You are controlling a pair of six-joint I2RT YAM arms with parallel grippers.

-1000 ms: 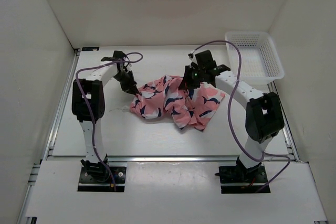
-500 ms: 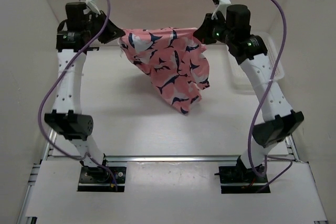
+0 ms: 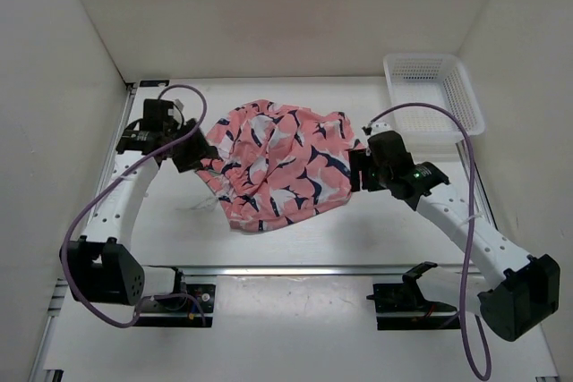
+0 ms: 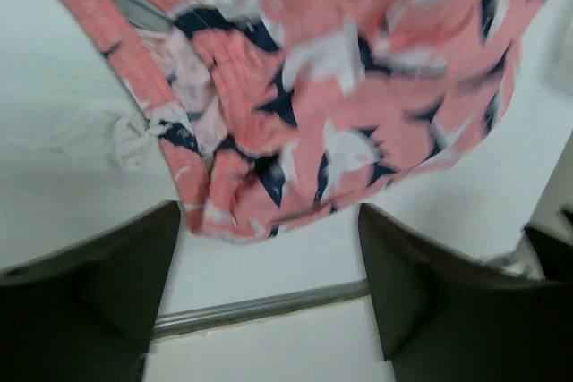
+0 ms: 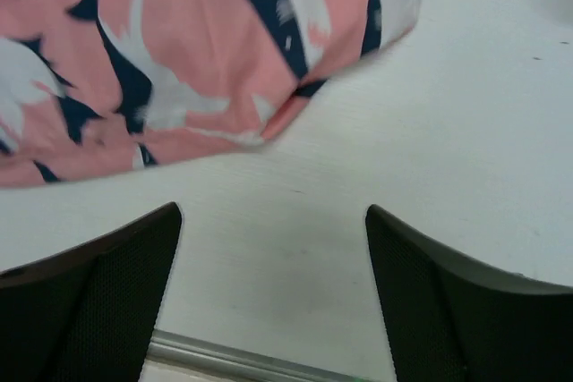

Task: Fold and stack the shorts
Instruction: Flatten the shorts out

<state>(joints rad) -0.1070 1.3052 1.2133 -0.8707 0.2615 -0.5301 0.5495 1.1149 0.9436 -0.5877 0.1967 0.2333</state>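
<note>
From above, the shorts (image 3: 277, 163) lie spread on the tabletop (image 3: 295, 239) between the left tool (image 3: 191, 153) and the right tool (image 3: 357, 170). Left wrist: tool spread wide, holding nothing, fabric just beyond it. Right wrist: tool wide, empty, the shorts' edge ahead.

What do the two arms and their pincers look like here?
The left arm and right arm are white links with black joint housings, each trailing a purple cable. A green light glows on the right wrist. The left pincer and right pincer have broad dark fingers.
</note>
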